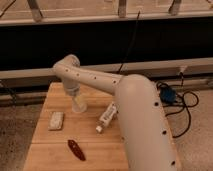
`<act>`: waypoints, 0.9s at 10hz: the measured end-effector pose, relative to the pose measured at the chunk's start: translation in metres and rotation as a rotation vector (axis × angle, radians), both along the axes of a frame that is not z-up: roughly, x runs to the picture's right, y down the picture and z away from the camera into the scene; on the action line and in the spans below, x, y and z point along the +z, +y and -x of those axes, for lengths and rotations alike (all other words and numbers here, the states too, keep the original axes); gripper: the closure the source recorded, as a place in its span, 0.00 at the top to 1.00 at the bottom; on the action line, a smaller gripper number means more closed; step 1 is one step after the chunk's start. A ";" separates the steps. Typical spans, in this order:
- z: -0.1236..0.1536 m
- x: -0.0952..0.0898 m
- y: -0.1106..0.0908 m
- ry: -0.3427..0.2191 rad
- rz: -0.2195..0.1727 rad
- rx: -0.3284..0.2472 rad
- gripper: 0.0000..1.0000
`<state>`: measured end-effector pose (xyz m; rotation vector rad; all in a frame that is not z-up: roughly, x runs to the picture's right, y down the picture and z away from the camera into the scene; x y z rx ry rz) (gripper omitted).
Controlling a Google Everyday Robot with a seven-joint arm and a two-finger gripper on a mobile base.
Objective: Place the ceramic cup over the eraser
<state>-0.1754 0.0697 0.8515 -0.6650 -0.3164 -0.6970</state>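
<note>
The ceramic cup (79,106), small and white, stands on the wooden table (55,150) near its back left. My gripper (76,100) points straight down onto the cup from above, open, with its fingers about the cup's top. The cup rests on the table. The eraser (56,120), a pale flat block, lies a short way to the front left of the cup, apart from it. My white arm sweeps in from the lower right and hides the table's right side.
A white bottle (106,118) with a label lies on its side right of the cup. A dark red oblong thing (76,149) lies near the table's front. Black cables and a blue box (167,95) lie on the floor at right. A dark wall runs behind.
</note>
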 end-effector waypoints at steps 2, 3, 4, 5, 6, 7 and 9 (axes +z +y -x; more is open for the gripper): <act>-0.009 0.003 -0.003 0.018 -0.021 0.008 0.80; -0.010 0.004 -0.003 0.022 -0.024 0.008 0.80; -0.010 0.005 -0.004 0.024 -0.029 0.008 0.80; -0.010 0.006 -0.004 0.025 -0.029 0.012 0.80; -0.011 0.007 -0.004 0.026 -0.027 0.015 0.78; -0.012 0.008 -0.004 0.025 -0.024 0.018 0.73; -0.010 0.010 -0.004 0.019 -0.021 0.020 0.51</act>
